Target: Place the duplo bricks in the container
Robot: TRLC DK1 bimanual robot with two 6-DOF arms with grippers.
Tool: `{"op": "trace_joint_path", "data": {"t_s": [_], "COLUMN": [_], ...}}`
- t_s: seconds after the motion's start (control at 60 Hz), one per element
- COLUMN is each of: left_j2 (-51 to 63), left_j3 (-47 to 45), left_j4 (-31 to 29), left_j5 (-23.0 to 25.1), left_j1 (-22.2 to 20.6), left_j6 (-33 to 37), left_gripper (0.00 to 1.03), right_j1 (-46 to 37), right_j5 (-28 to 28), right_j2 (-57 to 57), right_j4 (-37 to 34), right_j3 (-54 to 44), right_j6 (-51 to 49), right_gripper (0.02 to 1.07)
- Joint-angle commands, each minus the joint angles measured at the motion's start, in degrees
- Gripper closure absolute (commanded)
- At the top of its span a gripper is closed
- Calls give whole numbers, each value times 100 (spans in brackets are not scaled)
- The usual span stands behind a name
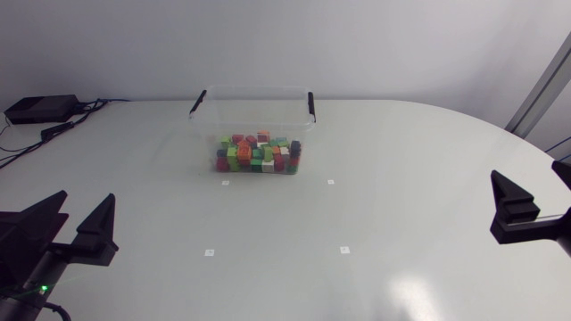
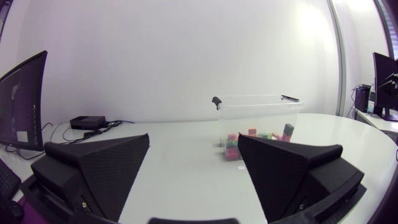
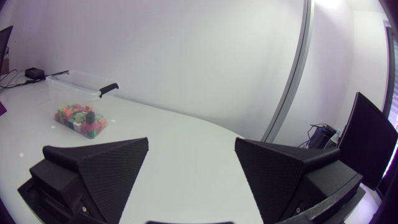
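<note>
Duplo bricks (image 1: pixel 259 153) in a bright heap inside the clear container (image 1: pixel 254 96). Red, green, orange, pink and white ones, piled on the side of the box nearer the arms.

Left gripper (image 1: pixel 86 203) low at the near left corner of the white table (image 1: pixel 401 214), two black fingers spread wide apart, clamped on nothing. Right gripper (image 1: pixel 529 178) at the near right side, partly cut off at the edge, fingers wide apart too, gripping nothing. Both well apart from the container.

Out ahead of the left gripper, across the table, the container with the bricks showing through its see-through wall. From the right gripper, far off ahead and to one side. Two black clips (image 1: pixel 311 104) on the container's short ends, open at the top. Four tiny white marks (image 1: pixel 209 252) on the table between the grippers and the container.
</note>
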Motion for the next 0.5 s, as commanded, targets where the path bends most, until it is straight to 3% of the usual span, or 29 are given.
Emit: {"op": "trace_joint_path", "data": {"t_s": [0.0, 0.483], "left_j2": [-31, 9], "left_j3": [-110, -105], "left_j4": [-21, -74], "left_j5": [-82, -297], "left_j1": [-59, -224], "left_j6": [-88, -244], "left_gripper": [4, 4], "right_j1": [-39, -84], "right_j5": [-57, -459], "right_j2": [-156, -902], "right_j4": [234, 1316], "right_j3": [-330, -1782], "right_j6": [258, 1102], "right_gripper": [7, 7]}}
